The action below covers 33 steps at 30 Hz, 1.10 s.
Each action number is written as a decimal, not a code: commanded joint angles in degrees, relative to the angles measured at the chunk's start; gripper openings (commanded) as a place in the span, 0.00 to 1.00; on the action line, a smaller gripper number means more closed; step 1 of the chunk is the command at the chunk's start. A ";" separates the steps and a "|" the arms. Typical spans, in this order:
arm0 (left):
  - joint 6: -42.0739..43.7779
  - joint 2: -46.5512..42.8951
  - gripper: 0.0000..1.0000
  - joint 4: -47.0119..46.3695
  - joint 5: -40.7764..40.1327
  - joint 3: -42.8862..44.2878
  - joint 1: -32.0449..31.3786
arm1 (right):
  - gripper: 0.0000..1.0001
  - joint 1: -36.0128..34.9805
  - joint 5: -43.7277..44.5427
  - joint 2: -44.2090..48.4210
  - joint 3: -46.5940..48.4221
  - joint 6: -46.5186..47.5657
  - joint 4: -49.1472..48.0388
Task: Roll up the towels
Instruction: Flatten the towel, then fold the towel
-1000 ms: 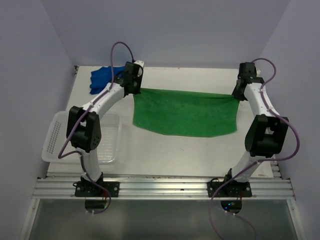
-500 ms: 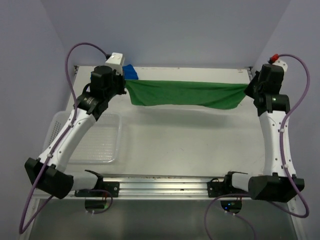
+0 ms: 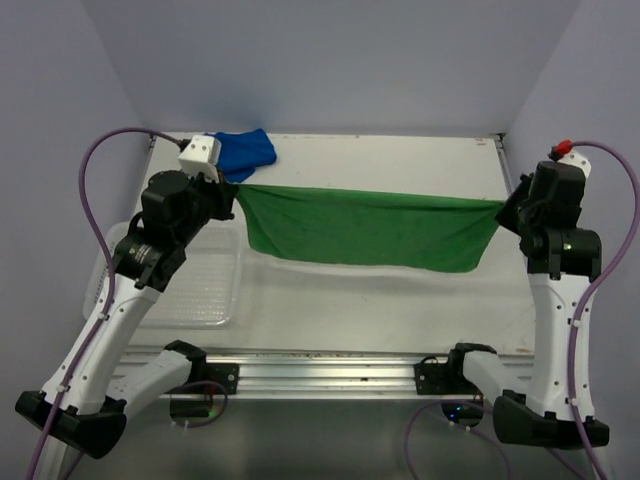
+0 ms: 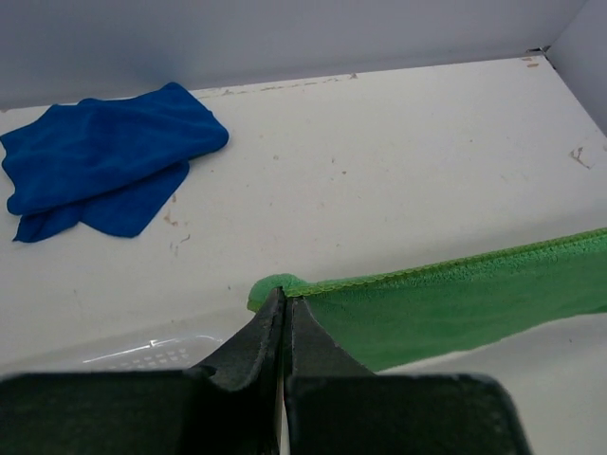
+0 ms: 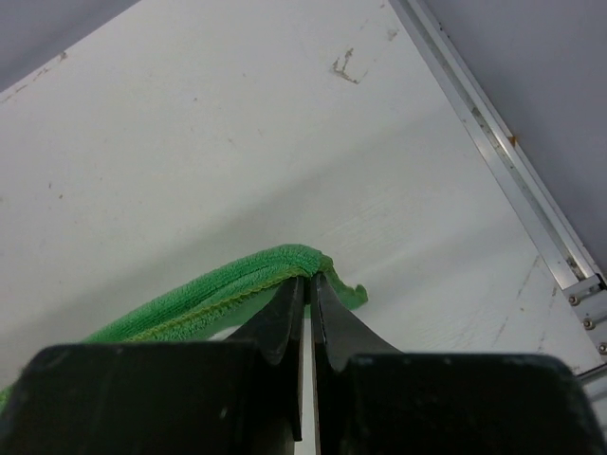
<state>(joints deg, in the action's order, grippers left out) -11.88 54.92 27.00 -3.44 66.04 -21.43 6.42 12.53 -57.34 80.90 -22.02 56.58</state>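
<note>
The green towel [image 3: 365, 228] hangs stretched in the air between both arms, its lower edge sagging over the table. My left gripper [image 3: 232, 196] is shut on its left top corner [image 4: 275, 286]. My right gripper [image 3: 505, 208] is shut on the right top corner [image 5: 318, 263]. In both wrist views the jaws are pressed together with green cloth pinched at the tips. The blue towel [image 3: 245, 152] lies crumpled at the back left of the table, apart from both grippers, and also shows in the left wrist view as a blue towel [image 4: 104, 152].
A white perforated basket [image 3: 210, 285] sits at the left, partly under my left arm. The table's right metal edge [image 5: 503, 152] runs close to my right gripper. Grey walls close in the back and sides.
Both arms have lifted and drawn toward the near side, carrying the green towel off the table. It now hangs taut and lower in the overhead view than half a second ago.
</note>
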 commanded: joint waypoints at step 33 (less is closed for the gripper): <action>8.71 61.89 0.00 -4.94 -10.88 30.82 2.27 | 0.00 0.79 14.88 -43.73 -0.39 1.28 -24.50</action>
<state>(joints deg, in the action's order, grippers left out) -5.76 117.32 25.21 -11.70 99.04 -21.04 6.39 23.20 -100.99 82.37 -22.33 34.87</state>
